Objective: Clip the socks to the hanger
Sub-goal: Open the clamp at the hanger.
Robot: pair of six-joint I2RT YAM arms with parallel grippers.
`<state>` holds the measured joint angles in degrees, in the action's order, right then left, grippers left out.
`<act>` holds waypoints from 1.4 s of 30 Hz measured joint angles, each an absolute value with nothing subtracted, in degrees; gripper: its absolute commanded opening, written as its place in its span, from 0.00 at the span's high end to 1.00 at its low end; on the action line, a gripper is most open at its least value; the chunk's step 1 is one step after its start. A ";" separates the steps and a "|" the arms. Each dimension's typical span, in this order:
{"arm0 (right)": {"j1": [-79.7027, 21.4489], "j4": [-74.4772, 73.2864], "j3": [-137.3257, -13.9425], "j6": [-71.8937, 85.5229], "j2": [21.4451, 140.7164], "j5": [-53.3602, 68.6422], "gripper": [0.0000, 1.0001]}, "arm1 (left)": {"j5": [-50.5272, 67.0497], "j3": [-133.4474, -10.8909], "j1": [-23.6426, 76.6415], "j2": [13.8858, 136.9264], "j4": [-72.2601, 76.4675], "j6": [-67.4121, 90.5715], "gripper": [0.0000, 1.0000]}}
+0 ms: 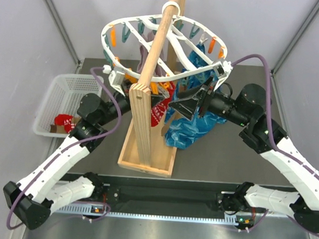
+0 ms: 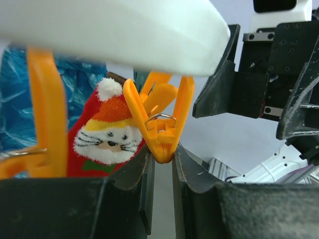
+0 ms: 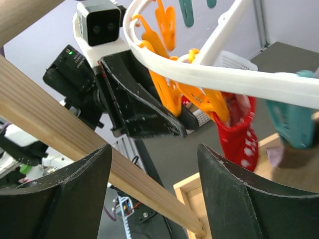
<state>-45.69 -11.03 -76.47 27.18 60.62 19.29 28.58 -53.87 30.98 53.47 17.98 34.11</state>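
The white oval hanger hangs on the wooden pole, with orange and teal pegs round its rim. My left gripper is shut on the lower end of an orange peg at the near rim. A red sock with a white cat face dangles just left of that peg. The same red sock hangs under the orange pegs. My left gripper and my right gripper face each other under the near rim. My right gripper is open and holds nothing.
The wooden pole stand rises in the middle between my arms; its pole crosses behind my right fingers. A blue plastic bag lies right of the stand. A white mesh basket at the left holds another red sock.
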 measured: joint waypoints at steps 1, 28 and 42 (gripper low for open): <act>-45.69 -10.59 -76.47 27.66 60.99 19.97 0.33 | 27.88 -54.00 32.32 54.04 17.98 33.58 1.00; -45.76 -6.20 -77.38 28.56 68.45 20.78 0.42 | 21.41 -55.37 40.82 57.52 17.10 28.08 1.00; -46.26 -5.74 -79.64 28.18 69.71 18.72 1.00 | 20.56 -55.53 41.04 55.72 14.70 27.31 0.92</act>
